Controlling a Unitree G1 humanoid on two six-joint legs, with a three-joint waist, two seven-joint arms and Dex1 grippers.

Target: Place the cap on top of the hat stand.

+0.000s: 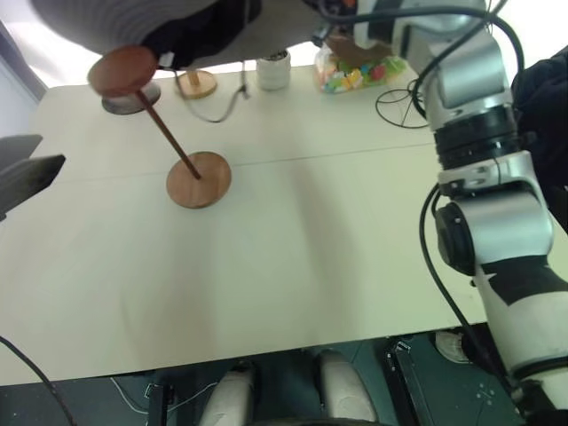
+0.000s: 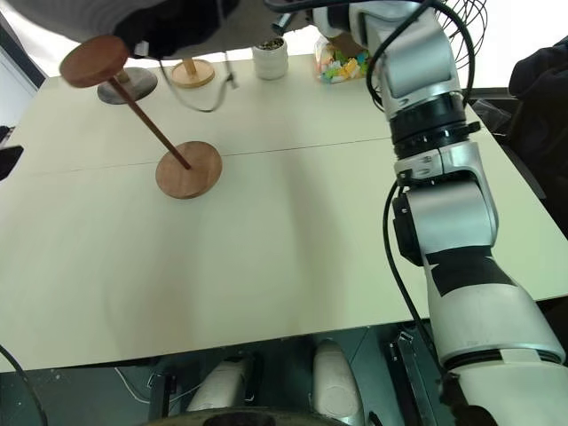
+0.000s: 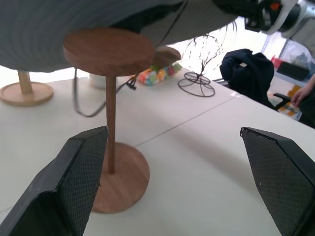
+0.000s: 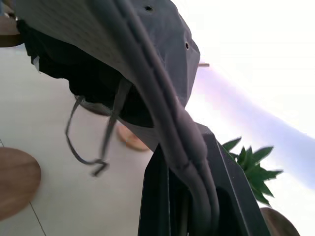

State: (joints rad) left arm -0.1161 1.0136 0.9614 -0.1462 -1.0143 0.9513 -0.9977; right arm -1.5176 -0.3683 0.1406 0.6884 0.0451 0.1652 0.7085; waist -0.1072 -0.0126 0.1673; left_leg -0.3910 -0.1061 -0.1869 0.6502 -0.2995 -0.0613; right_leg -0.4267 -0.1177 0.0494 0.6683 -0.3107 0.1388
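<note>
The grey cap hangs in the air at the far left of the table, its wide brim just over the disc top of the hat stand. The stand's thin slanted stem runs down to its round base. My right gripper is shut on the cap's brim edge, and the thin chin cord dangles below. High over the table, off to the left of the stand, my left gripper is open and holds nothing. It is also at the left edge in the left eye view.
Behind the stand are a grey-based stand and a light wooden stand base. A white jar, a bag of coloured sweets and a wire-frame stand line the far edge. Dark fabric and a person's hand are at the right.
</note>
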